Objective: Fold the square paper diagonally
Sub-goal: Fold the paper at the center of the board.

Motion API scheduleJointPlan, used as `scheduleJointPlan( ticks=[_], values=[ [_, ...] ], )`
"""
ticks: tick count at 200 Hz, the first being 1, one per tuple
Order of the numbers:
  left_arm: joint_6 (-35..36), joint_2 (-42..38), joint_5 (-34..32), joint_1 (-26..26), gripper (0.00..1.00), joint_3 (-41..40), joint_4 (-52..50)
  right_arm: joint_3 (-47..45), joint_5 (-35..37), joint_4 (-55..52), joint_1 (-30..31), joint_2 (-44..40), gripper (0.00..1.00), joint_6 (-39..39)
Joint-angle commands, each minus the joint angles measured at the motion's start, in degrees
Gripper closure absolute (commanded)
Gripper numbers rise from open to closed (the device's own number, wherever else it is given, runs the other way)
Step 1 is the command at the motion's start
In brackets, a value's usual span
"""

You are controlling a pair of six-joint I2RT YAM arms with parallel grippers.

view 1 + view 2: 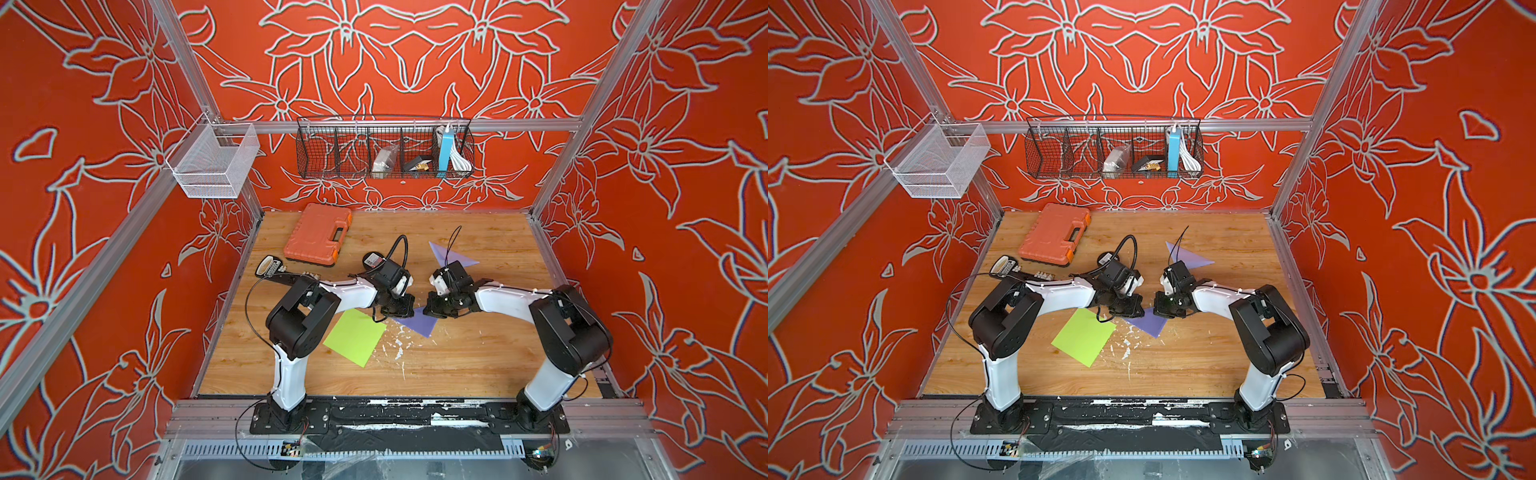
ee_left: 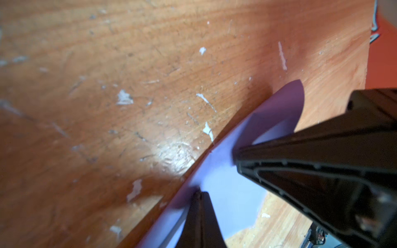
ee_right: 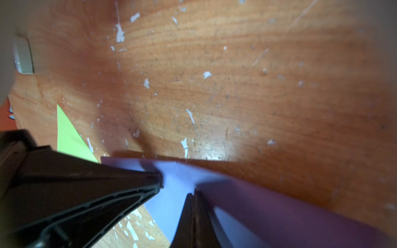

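Left gripper [image 2: 199, 199] and right gripper [image 3: 193, 199] are both closed, tips almost nose to nose on the purple paper [image 1: 417, 323] at mid-table; whether either nips a layer cannot be told. The sheet lies under and between them, one edge lifted off the wood, near a green sheet [image 1: 355, 336]. It looks feather-light, limp and slippery, best taken at a free corner. Farther back lies a purple triangle [image 1: 457, 257]
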Motion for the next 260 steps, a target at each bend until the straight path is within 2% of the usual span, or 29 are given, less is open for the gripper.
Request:
scheduleJointPlan(
  ticks=[1,90,136,172,260],
  values=[
    [1.16,3.46,-1.30,0.37,1.00,-0.26,-2.67,2.36,-0.15,-2.05,0.84,-2.08,1.00,-1.78],
    [1.39,3.44,-1.52,0.36,1.00,-0.36,-2.74,6.85,-1.12,-2.35,1.66,5.33,1.00,-1.63],
    [1.18,3.49,-1.31,0.33,1.00,-0.33,-2.83,7.69,2.03,-5.47,1.37,7.31,1.00,-2.93],
    [1.36,2.45,-1.55,0.93,1.00,-1.06,-2.76,10.14,7.30,-11.66,0.00,7.90,1.00,-5.54],
    [1.47,2.35,-1.30,1.70,1.00,-1.27,-2.91,8.53,10.11,-14.58,-5.75,9.45,1.00,-9.59]
  ],
)
